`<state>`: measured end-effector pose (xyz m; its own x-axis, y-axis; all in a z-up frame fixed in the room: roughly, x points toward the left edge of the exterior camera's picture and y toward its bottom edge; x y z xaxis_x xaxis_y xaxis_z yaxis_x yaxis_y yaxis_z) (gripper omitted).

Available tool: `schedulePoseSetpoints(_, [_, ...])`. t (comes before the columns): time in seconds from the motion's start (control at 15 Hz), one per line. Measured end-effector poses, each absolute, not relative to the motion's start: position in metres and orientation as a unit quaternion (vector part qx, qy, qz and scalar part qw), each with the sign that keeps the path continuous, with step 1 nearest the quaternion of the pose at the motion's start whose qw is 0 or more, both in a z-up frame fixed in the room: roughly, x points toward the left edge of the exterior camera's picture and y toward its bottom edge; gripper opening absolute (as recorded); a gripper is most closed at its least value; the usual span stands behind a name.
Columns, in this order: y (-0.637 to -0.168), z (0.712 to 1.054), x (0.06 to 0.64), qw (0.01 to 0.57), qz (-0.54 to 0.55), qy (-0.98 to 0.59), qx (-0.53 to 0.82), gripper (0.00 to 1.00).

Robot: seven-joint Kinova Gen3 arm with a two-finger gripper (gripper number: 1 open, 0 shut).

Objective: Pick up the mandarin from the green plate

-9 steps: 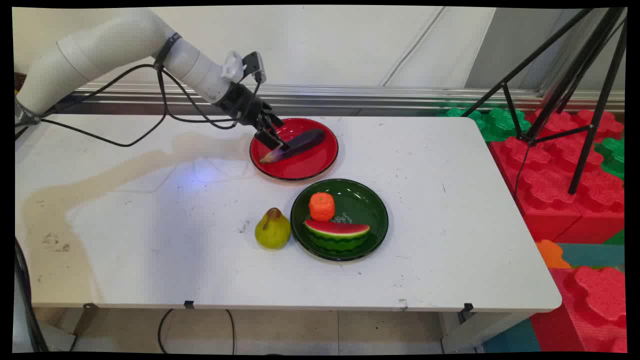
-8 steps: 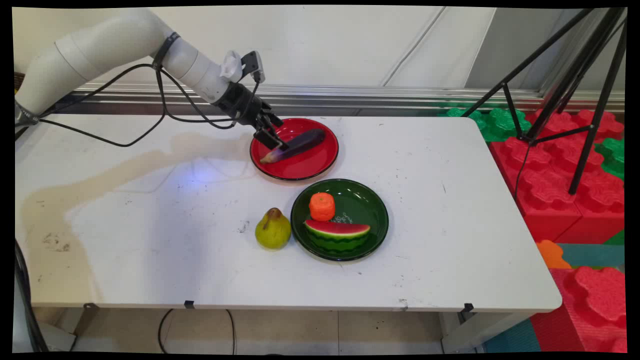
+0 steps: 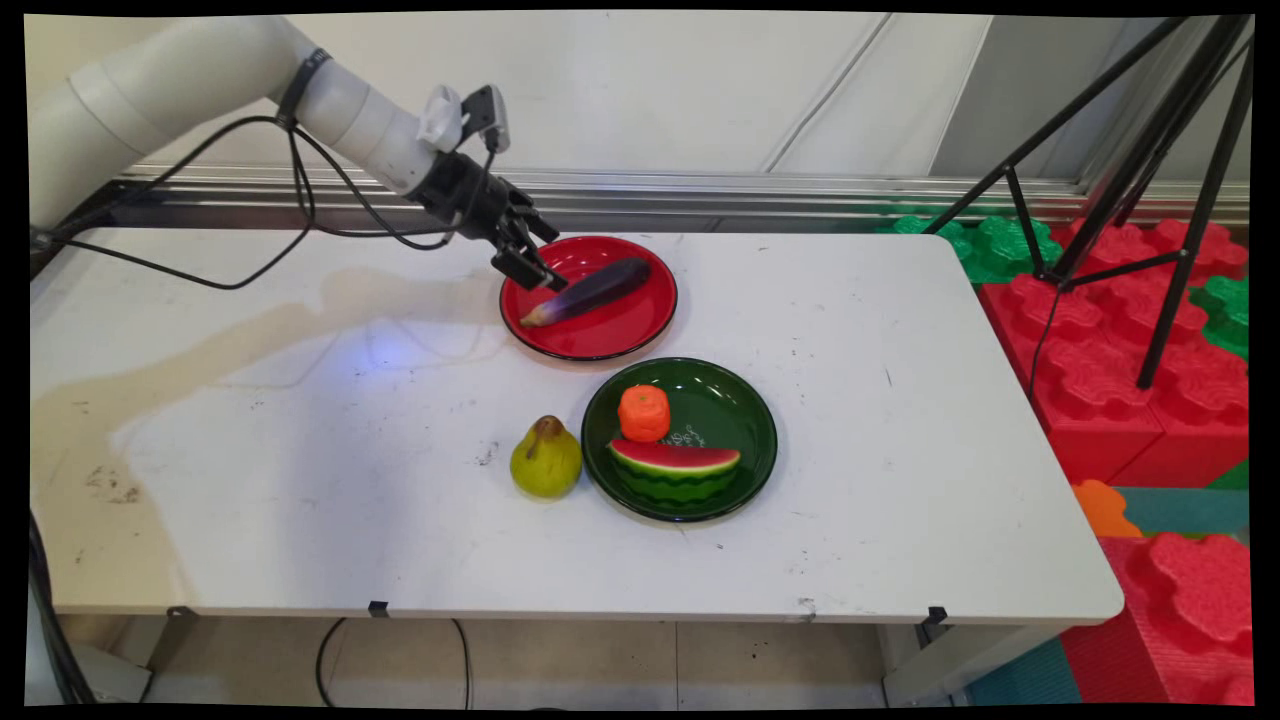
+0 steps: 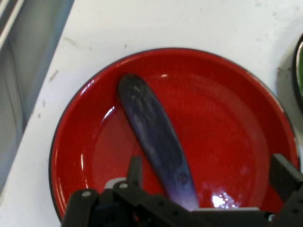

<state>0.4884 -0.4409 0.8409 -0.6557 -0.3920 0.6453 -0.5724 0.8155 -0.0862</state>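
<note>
While fingers [image 4: 137,172] gape above eggplant [image 3: 590,292], red plate [image 3: 640,330] beneath, green plate [image 3: 745,455], pear [image 3: 545,460] nearby

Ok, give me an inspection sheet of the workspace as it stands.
Surface: white table, stained and scuffed on its left side.
Things: eggplant lying in the red plate.
Clutter: pear beside the green plate, which holds a watermelon slice and an orange toy piece.
Grippers: claw open, above the eggplant's pale end, not touching it.
Cables: black cables hang from the arm above the table.
Surroundings: black tripod and red and green foam blocks on the right.
</note>
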Motion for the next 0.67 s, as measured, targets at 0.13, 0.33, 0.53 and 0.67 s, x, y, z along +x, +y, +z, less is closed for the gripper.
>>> schedulePoseSetpoints(0.13, [-0.435, 0.849, 0.489, 0.322, 0.145, -0.898, 0.262, 1.0])
schedulePoseSetpoints(0.33, [-0.421, 0.867, 0.488, 0.333, 0.148, -0.898, 0.249, 1.0])
schedulePoseSetpoints(0.53, [-0.411, 0.877, 0.484, 0.34, 0.146, -0.897, 0.241, 1.0])
schedulePoseSetpoints(0.67, [-0.404, 0.882, 0.479, 0.345, 0.143, -0.897, 0.237, 1.0])
